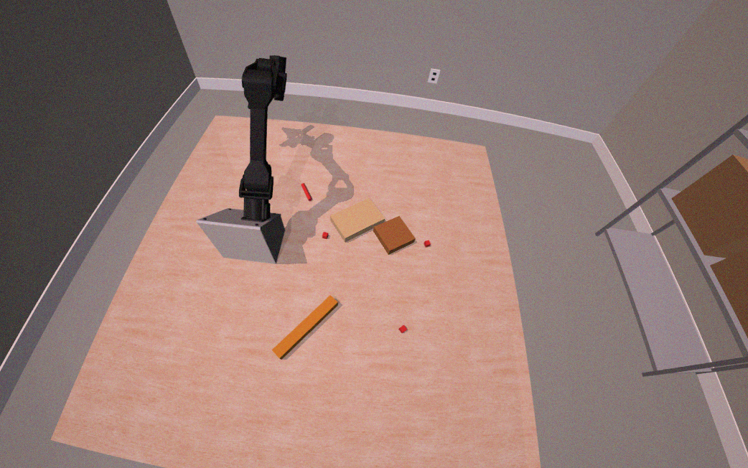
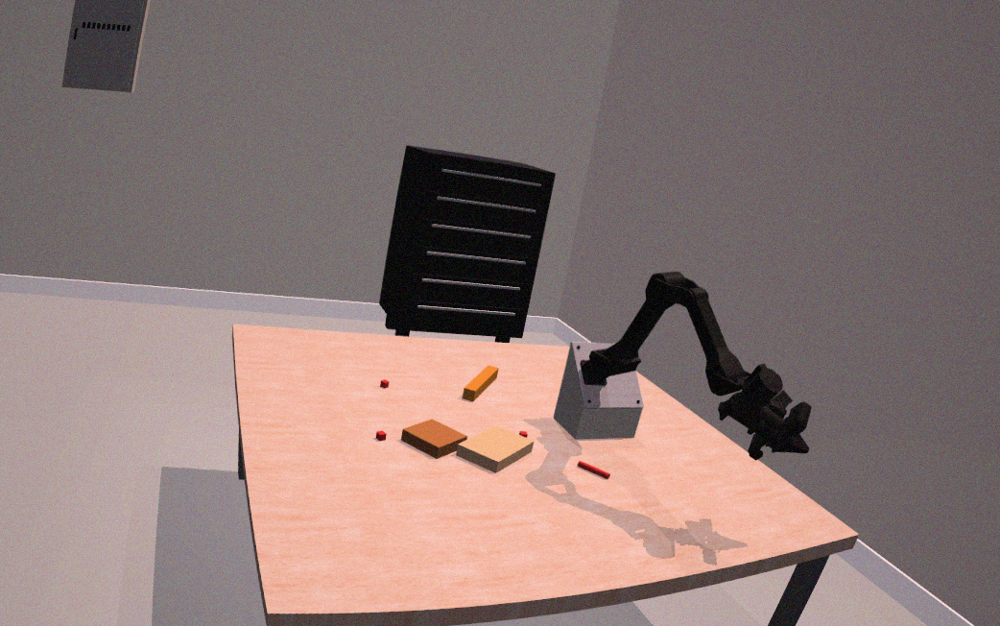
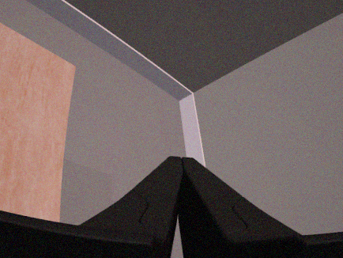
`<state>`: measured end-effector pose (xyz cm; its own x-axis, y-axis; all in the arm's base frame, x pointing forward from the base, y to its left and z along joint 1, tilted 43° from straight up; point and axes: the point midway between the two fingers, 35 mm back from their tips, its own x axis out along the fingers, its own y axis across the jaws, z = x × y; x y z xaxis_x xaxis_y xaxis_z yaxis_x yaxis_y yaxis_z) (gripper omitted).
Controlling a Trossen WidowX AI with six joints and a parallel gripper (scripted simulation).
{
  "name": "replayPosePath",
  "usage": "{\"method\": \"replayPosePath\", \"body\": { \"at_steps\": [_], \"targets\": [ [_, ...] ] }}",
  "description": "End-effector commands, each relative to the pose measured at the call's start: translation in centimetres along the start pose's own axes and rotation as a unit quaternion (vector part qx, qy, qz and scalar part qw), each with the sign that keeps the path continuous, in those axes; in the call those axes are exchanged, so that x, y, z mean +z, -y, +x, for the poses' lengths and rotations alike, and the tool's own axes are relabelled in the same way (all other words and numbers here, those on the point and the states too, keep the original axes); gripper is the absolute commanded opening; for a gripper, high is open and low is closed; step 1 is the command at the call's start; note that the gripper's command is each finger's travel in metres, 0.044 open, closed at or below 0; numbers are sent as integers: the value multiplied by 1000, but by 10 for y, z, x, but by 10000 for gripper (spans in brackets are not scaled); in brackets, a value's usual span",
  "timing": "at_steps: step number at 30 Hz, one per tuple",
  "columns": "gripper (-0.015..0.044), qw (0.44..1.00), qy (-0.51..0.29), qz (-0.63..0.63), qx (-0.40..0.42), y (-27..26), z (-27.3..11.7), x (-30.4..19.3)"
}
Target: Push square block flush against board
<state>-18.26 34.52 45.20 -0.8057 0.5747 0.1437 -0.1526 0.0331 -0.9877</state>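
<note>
- Top view: the brown square block (image 1: 393,235) (image 2: 433,437) lies flat on the pale wood-grain tabletop (image 1: 452,386) (image 2: 369,545) (image 3: 32,119), at the corner of the tan rectangular board (image 1: 357,219) (image 2: 493,446).
- Block condition: flat, low and solid-looking, with an even reddish-brown top face, darker side faces and straight edges; square corners, no marks discernible at this scale.
- Board condition: also flat, paler and larger in outline than the block, with a plain top and shaded sides.
- Fit: block and board meet or nearly meet at their corners; actual contact cannot be confirmed. The block is offset, so one whole side does not bear against the board. Requirement not met.
- Gripper (image 1: 280,88) (image 2: 802,445) (image 3: 179,168): jaws closed, fingertips together, nothing held; positioned well apart from both pieces.
- Adjacent items: one red cube (image 1: 325,235) (image 2: 522,434) near the board, another small red cube (image 1: 426,243) (image 2: 381,435) near the block.
- Elsewhere on the tabletop: an orange bar (image 1: 305,326) (image 2: 481,383) and a red rod (image 1: 306,192) (image 2: 593,469), both lying flat.
</note>
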Motion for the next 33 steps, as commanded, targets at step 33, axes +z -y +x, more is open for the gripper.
{"method": "replayPosePath", "body": {
  "at_steps": [33],
  "targets": [
    [0, 898, -340, 267, 79, -99, -152, -213]
  ]
}}
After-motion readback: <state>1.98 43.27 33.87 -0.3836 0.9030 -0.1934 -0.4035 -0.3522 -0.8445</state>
